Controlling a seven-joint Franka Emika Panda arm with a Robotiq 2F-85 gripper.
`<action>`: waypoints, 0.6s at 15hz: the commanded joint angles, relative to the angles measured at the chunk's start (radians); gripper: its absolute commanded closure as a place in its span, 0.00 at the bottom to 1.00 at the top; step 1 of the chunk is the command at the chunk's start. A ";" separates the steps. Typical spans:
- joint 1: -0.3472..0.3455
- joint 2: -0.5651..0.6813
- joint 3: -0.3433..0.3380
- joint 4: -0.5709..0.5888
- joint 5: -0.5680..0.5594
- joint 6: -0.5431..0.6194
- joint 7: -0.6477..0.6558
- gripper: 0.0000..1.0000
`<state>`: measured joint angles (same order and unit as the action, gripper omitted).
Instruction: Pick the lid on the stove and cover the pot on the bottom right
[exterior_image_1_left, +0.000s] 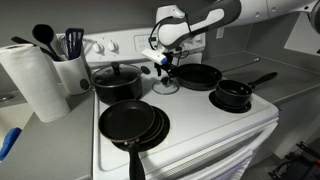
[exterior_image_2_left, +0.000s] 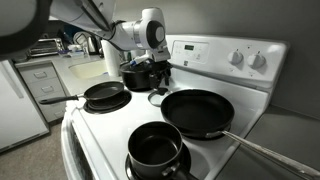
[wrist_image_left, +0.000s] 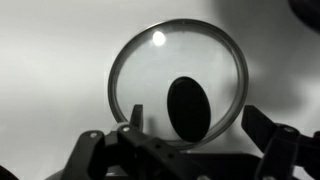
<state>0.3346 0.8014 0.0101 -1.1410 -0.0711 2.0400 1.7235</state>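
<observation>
Lid (exterior_image_1_left: 165, 87) is lying flat on the white stove (exterior_image_1_left: 195, 122) in an exterior view, in the middle between the burners. The pincer (exterior_image_1_left: 166, 68) is hanging just above it, and the small pot (exterior_image_1_left: 232, 96) is sitting well apart on a front burner, uncovered. In an exterior view the pot (exterior_image_2_left: 155, 150) is standing nearest the camera, while the pincer (exterior_image_2_left: 157, 68) is hovering over the lid (exterior_image_2_left: 157, 97) beside a frying pan (exterior_image_2_left: 197, 112). In the wrist view the pincer (wrist_image_left: 190, 150) is spread wide and gripping nothing, with the lid (wrist_image_left: 150, 70) and its dark knob (wrist_image_left: 188, 108) lying just ahead of the fingers (wrist_image_left: 100, 158). This is looking like the approach. The pincer is needing to centre on the knob, one finger coming down on each side, before closing firmly and lifting straight up.
</observation>
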 joint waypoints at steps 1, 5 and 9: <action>-0.023 0.012 0.015 0.008 0.052 -0.001 -0.009 0.00; -0.023 0.021 0.013 0.001 0.065 -0.002 -0.012 0.00; -0.020 0.053 0.011 0.019 0.063 -0.007 -0.014 0.00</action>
<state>0.3246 0.8311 0.0108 -1.1414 -0.0300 2.0400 1.7235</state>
